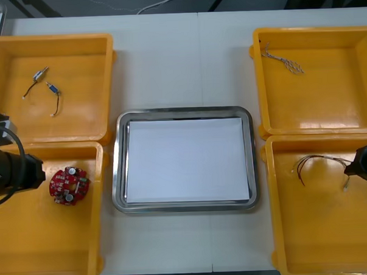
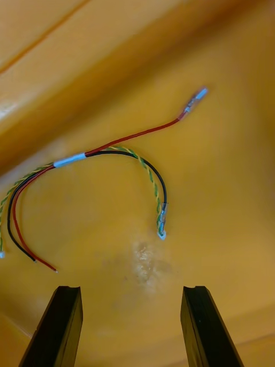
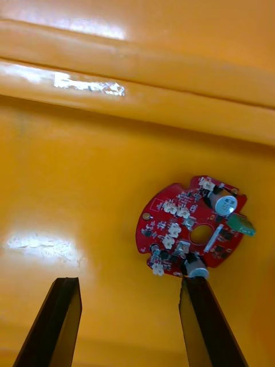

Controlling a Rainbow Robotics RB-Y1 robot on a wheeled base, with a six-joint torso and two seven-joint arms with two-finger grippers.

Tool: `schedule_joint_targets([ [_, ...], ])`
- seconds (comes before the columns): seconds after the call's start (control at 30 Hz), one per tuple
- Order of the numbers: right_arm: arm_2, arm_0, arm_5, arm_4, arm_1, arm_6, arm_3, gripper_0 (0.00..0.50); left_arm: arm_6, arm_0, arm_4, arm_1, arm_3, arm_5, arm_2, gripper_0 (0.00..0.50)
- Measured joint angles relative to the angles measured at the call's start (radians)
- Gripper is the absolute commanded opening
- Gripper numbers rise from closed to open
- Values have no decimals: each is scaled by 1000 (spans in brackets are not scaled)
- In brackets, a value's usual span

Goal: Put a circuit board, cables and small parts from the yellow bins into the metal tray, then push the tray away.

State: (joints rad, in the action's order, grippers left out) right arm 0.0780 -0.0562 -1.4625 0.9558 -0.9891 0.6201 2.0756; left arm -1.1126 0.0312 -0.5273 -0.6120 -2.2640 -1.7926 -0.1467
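A round red circuit board (image 1: 68, 185) (image 3: 192, 226) lies in the near left yellow bin (image 1: 48, 253). My left gripper (image 1: 41, 174) (image 3: 130, 327) hovers open just beside it, and its fingers (image 3: 209, 321) are still higher than the board. A red and yellow cable (image 1: 318, 163) (image 2: 114, 152) with black strands lies curled on the floor of the near right yellow bin (image 1: 321, 229). My right gripper (image 1: 357, 168) (image 2: 132, 327) is open close to the cable, with nothing between its fingers. The metal tray (image 1: 118, 177), white inside, sits between the bins.
The far left yellow bin (image 1: 79, 124) holds small metal parts (image 1: 46, 82) with short wires. A thin twisted cable (image 1: 284, 61) lies in the far right yellow bin (image 1: 316, 107). Bare table stretches beyond the tray toward the far edge.
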Motion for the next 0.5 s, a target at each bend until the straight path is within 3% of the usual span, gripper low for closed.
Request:
schedule_joint_targets([
  [0.1,0,-11,1,-25,13,-17,0,500,0,-25,49,5,-2,35,64,500],
  [0.3,-1,-20,11,-79,33,-17,-8,500,0,-45,72,34,-3,54,95,500],
  [0.5,-20,-21,99,-99,37,-17,-64,500,0,-52,89,61,-3,96,126,500],
])
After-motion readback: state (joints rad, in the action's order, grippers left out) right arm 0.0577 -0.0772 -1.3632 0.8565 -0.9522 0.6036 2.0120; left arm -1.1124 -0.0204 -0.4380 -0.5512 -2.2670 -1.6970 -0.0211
